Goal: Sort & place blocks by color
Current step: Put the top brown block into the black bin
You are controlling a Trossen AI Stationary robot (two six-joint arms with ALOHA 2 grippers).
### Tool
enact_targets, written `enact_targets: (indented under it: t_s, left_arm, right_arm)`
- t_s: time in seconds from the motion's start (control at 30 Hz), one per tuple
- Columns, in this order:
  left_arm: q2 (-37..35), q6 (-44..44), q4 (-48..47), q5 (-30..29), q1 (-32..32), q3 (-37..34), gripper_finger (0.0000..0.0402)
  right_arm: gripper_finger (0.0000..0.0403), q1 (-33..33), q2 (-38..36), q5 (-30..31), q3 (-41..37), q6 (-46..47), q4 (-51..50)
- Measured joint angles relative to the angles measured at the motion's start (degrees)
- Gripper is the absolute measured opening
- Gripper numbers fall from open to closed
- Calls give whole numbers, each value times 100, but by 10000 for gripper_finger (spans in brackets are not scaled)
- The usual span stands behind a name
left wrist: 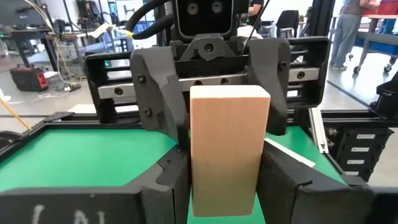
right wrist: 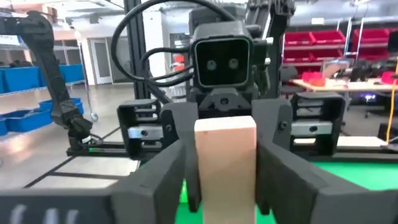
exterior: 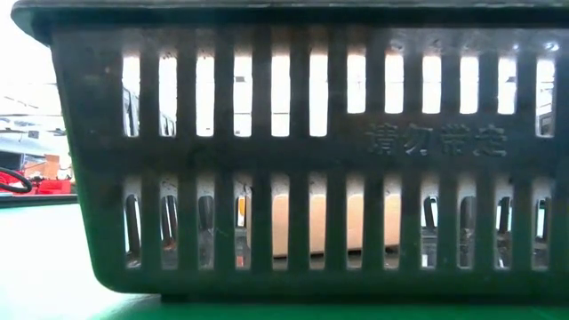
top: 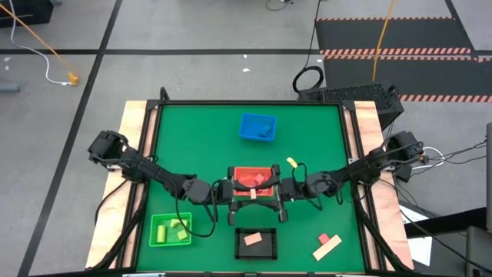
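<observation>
Right up against the low camera stands the slotted black plastic bin (exterior: 293, 151), blocking nearly everything behind it, with a tan piece (top: 252, 239) lying inside. Beside it on the green table mat (top: 200, 131), a flat tan bar (top: 327, 248) and a small pink piece (top: 324, 238) lie loose; the green bin (top: 170, 230) holds yellow-green pieces. Mid-table, both arms meet over the red bin (top: 254, 178): the left gripper (left wrist: 227, 186) is clamped on a plain tan wooden block (left wrist: 228, 149), upright and smooth-faced, while the right gripper (right wrist: 221, 186) brackets the same block, its grip unclear. Farther back sits the blue bin (top: 257, 127).
</observation>
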Motion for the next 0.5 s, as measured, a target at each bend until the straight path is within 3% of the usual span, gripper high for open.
enact_targets:
  t_s: [0.13, 0.27, 0.5]
  left_arm:
    - [-1, -219, -9, 2, -31, 0, 133]
    - [-15, -725, -227, 50, -110, 9, 133]
    - [197, -2462, -528, 667, -397, 11, 133]
  right_arm:
    - [237, 1, -350, 52, -12, 53, -627]
    - [277, 13, -1031, 86, -28, 242, -1869]
    - [292, 11, -1868, 97, -24, 1904, -4076]
